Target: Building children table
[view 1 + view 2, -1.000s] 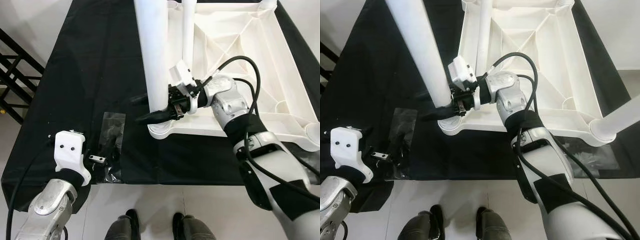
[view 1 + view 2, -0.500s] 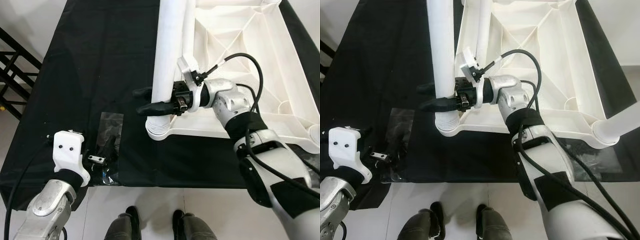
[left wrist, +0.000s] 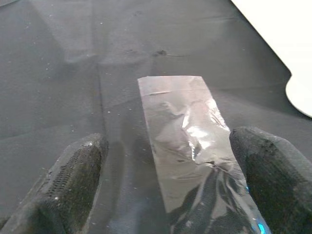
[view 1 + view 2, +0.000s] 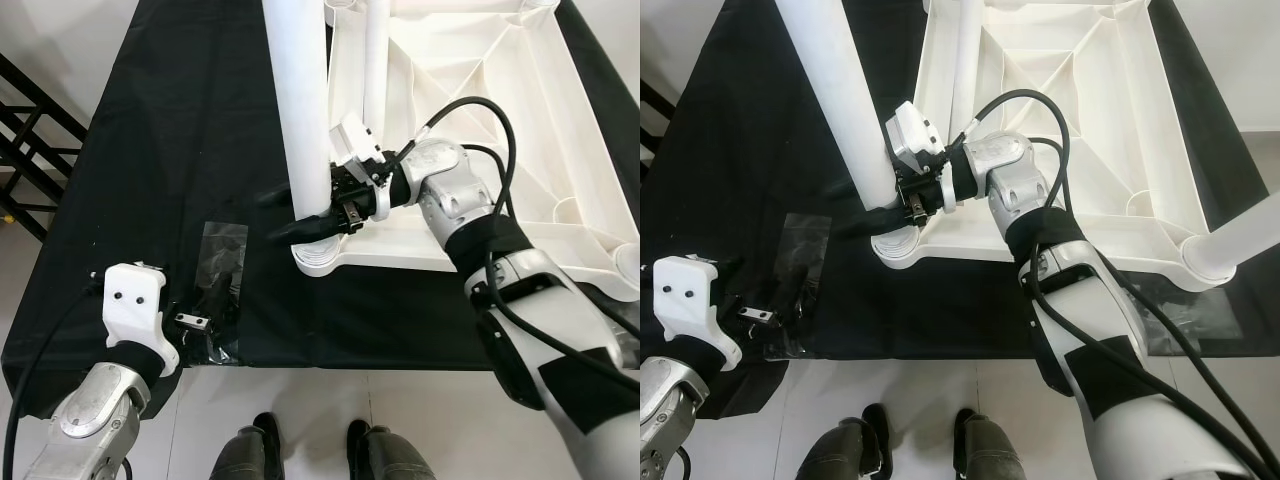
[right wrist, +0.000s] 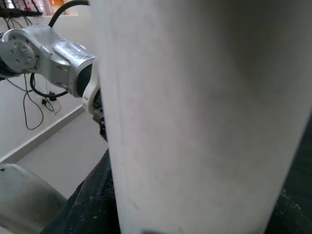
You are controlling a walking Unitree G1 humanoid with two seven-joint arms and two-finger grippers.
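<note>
Upturned white table top (image 4: pixel 480 90) is laid on the black cloth (image 4: pixel 190 120). Near-corner leg (image 4: pixel 300 110) is seated in its socket (image 4: pixel 320 258), tilted, and clamped between the right gripper (image 4: pixel 300 212) fingers. Second leg (image 4: pixel 376 60) lies just behind. Left gripper (image 3: pixel 165 180) is spread over a clear plastic bag (image 3: pixel 187 141), not touching. A person's shoes (image 4: pixel 260 445) are seen below the cloth edge. The black rack (image 4: pixel 30 150) is caught by the left eye view.

**Items counted on the black-covered table**

One white plastic tabletop (image 4: pixel 480 120) is seen, lying upside down. Three white table legs are counted: one (image 4: pixel 298 110) at its near left corner, a second (image 4: pixel 376 70) just behind, a third (image 4: pixel 1245 235) at its near right corner. One clear plastic bag (image 4: pixel 218 290) lies near the front edge. Two shoes (image 4: pixel 305 455) are counted below.
</note>
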